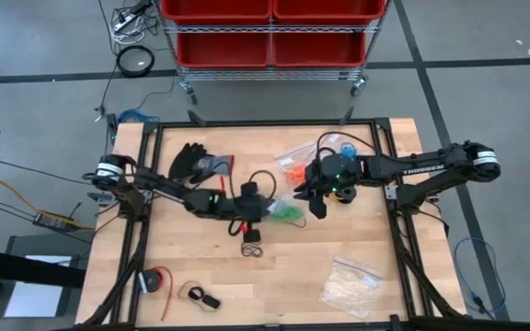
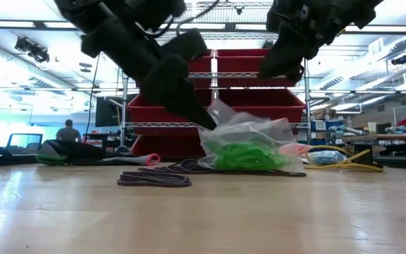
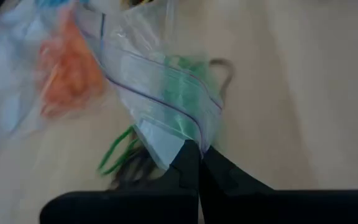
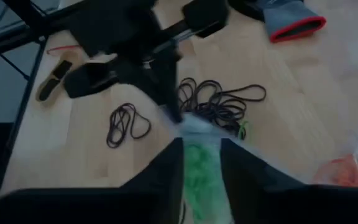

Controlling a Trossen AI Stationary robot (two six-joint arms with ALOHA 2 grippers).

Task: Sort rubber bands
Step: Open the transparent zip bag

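L gripper (image 3: 199, 163), pressed together, pinches the clear zip bag of green rubber bands (image 3: 176, 102) by one edge w/ R gripper (image 4: 202, 163) spread above it; thin film could slip, bands spill.

We see the rubber bands in several lots. The green bands (image 2: 244, 156) lie bunched inside a clear bag (image 2: 249, 137) near the table's middle — a few green loops (image 3: 115, 155) spill out at its edge. The orange bands (image 1: 292, 171) sit heaped in another clear bag just beyond. Black bands (image 4: 219, 99) lie loose on the wood beside the green bag — a small separate black cluster (image 4: 127, 123) rests close by, flat and tangled.
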